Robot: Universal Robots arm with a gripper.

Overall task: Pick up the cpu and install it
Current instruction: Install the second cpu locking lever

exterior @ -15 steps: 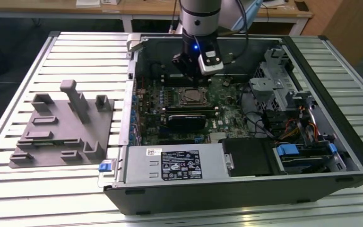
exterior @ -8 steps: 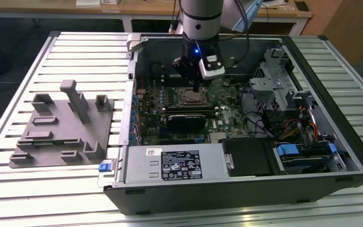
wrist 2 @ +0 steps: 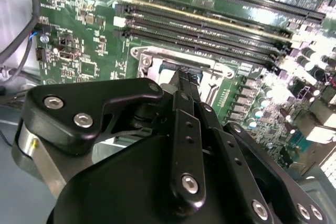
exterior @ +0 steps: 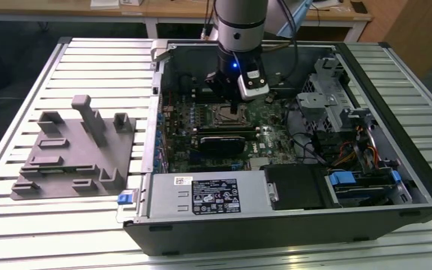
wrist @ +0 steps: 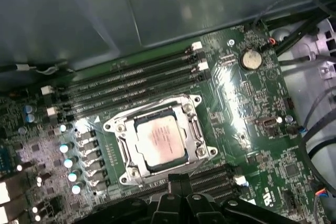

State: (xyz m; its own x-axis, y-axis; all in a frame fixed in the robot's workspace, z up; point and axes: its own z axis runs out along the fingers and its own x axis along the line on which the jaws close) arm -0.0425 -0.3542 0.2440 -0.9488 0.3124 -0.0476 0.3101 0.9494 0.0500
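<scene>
The cpu [wrist: 160, 142], a square chip with a silvery top, lies flat inside the metal socket frame [wrist: 197, 129] on the green motherboard [wrist: 252, 108]. My gripper [exterior: 235, 104] hangs inside the open computer case, just above the socket [exterior: 227, 115]. In both wrist views its two black fingers [wrist 2: 187, 85] stand pressed together with nothing between them. In the first wrist view the gripper [wrist: 176, 179] sits just off one edge of the socket frame, apart from the cpu.
A grey blocky fixture plate [exterior: 73, 152] lies on the slatted table at the exterior view's left. Inside the case are a power supply [exterior: 216, 194], a drive cage [exterior: 328, 101], cables [exterior: 351, 152], memory slots [wrist: 136, 85] and a coin battery [wrist: 250, 59].
</scene>
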